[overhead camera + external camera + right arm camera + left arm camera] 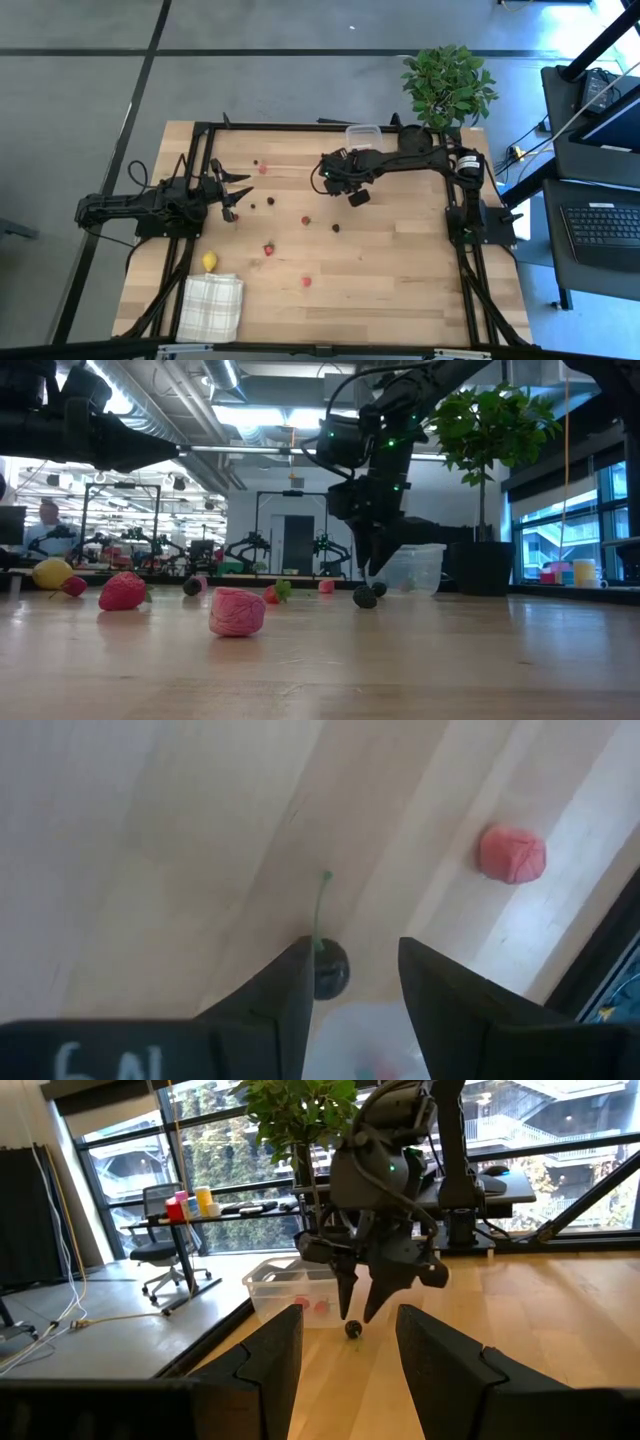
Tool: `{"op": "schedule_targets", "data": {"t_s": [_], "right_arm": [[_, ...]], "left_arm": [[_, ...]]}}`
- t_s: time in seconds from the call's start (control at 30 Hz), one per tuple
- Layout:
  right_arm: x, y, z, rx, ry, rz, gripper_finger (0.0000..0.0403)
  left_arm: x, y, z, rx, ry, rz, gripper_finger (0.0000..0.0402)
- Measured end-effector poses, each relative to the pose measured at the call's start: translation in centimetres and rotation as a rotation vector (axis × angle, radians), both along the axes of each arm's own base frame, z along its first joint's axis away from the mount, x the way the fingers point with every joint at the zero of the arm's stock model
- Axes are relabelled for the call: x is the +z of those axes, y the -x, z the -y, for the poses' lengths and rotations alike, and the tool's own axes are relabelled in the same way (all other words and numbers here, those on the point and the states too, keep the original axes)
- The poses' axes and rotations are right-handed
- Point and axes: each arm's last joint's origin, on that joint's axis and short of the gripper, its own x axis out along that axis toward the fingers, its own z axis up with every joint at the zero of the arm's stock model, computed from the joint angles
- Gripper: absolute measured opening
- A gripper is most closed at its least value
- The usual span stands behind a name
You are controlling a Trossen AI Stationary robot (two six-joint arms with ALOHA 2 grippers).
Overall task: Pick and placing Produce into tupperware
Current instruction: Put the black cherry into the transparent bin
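The right tool [362, 1295] hangs point-down over the bench [400, 270], just beside the tupperware [290, 1290], its fingers parted and holding nothing. A dark stemmed berry [328, 970] lies on the wood beneath the gap between those fingers, close to the tupperware's wall. A red piece [512, 854] lies farther off. The left tool [232, 196] waits well apart from the tupperware, fingers spread and empty.

Dark stemmed berry [330, 970] on the table directly beneath the right tool [361, 1292], between its open fingers. Clear tupperware [295, 1288] upright just beyond, holding red pieces. Red berries [306, 220] scattered between both tools; yellow lemon [210, 261] near the left tool [232, 192].
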Motion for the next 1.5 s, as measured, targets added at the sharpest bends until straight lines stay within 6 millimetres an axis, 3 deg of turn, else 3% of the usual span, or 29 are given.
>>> {"op": "schedule_targets", "data": {"t_s": [0.5, 0.8, 0.97, 1.5], "right_arm": [[-0.05, 0.22, 0.02, -0.001, -0.003, -0.023, 0.0156], [-0.05, 0.22, 0.02, -0.002, -0.003, -0.022, 0.0244], [-0.03, 0.18, 0.03, -0.002, 0.000, -0.019, 0.0272], [-0.01, 0.30, 0.45, -0.019, 0.022, -0.024, 0.0277]], "left_arm": [[0.00, 0.00, 0.00, 0.000, 0.000, 0.000, 0.0157], [0.00, 0.00, 0.00, 0.000, 0.000, 0.000, 0.0157], [0.00, 0.00, 0.00, 0.000, 0.000, 0.000, 0.0157], [0.00, 0.00, 0.00, 0.000, -0.001, 0.000, 0.0157]]}}
